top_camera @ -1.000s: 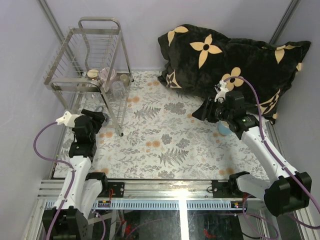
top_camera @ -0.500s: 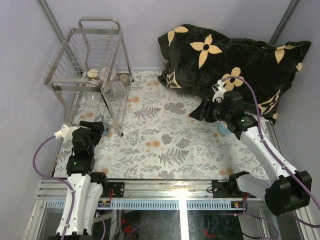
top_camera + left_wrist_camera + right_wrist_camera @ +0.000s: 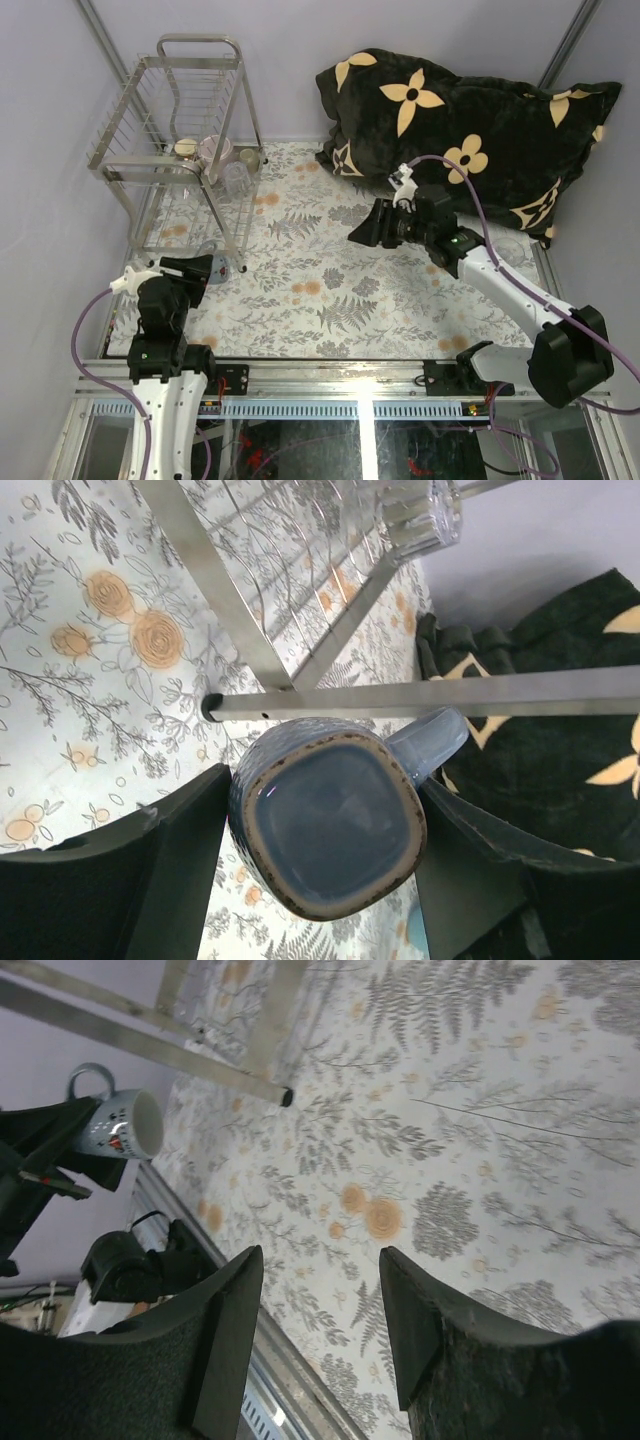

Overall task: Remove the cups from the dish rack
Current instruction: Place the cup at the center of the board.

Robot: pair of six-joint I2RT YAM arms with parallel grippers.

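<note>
Left wrist view: black jaws of the left gripper [image 3: 322, 810] are clamping a light blue ceramic mug [image 3: 335, 840] with a squared, brown-edged base, tipped on its side, its handle lying just beside a leg tube of the shiny silver wire dish rack [image 3: 130, 165]. Compared with a second ago, this arm is drawing back from the rack toward its own base, carrying the mug out over the grey floral tablecloth [image 3: 330, 290]; one cup is coming out and appears ready for handing to the right gripper. The right gripper [image 3: 320, 1290], jaws standing apart and holding nothing, is swinging leftward from the pillow side across the cloth's middle. A cream-and-brown cup [image 3: 185, 148], a pale lilac-pink mug [image 3: 212, 150] and a clear glass [image 3: 237, 178] are waiting in the rack. Rack legs and cross tubes are standing near the left arm, while a black pillow with cream flowers [image 3: 450, 110] is crowding the far right.
</note>
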